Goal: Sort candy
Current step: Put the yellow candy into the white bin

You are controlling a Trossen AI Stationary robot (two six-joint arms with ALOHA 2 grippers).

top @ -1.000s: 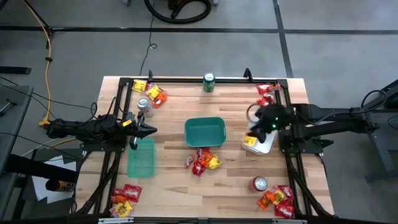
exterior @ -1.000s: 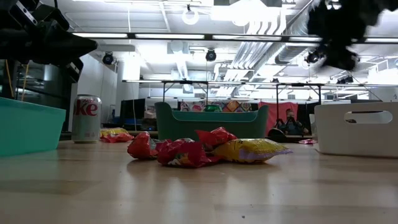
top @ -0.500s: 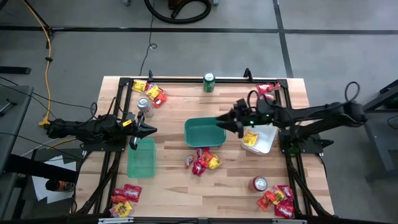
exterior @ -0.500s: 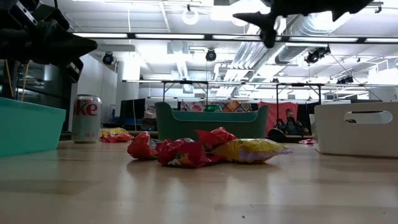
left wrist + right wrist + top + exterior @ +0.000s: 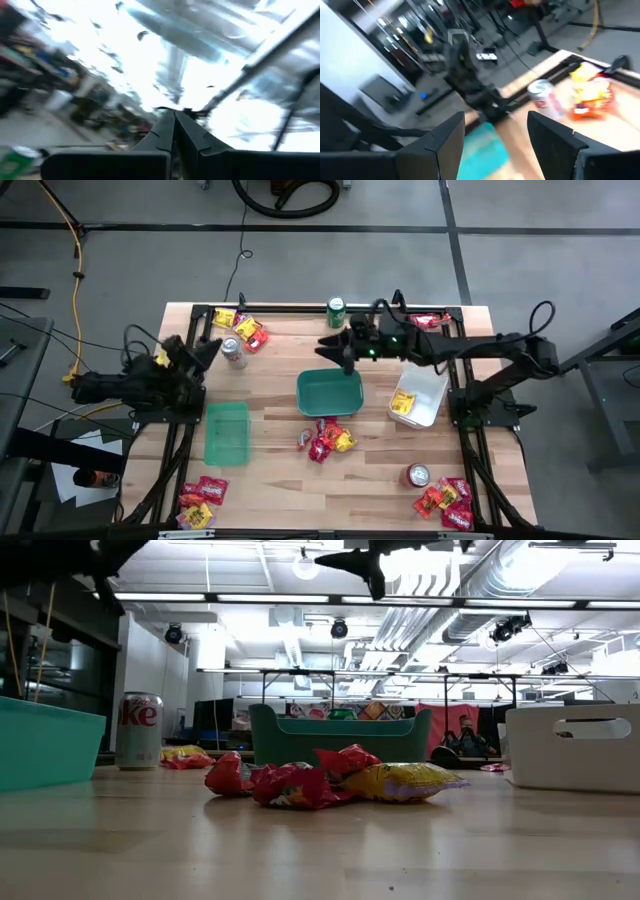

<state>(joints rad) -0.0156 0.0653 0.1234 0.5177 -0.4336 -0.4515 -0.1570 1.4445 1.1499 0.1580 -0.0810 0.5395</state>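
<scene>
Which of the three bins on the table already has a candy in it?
The white bin on the right: a yellow candy packet lies inside it. The dark green bin in the middle and the light green bin on the left look empty.

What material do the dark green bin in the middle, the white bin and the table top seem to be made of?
Dark green rectangular bin: probably moulded plastic, smooth with rounded corners. White rectangular bin: likely plastic too, matte, with a cut-out handle slot. Light table top: looks like wood, showing plank lines and grain.
</scene>
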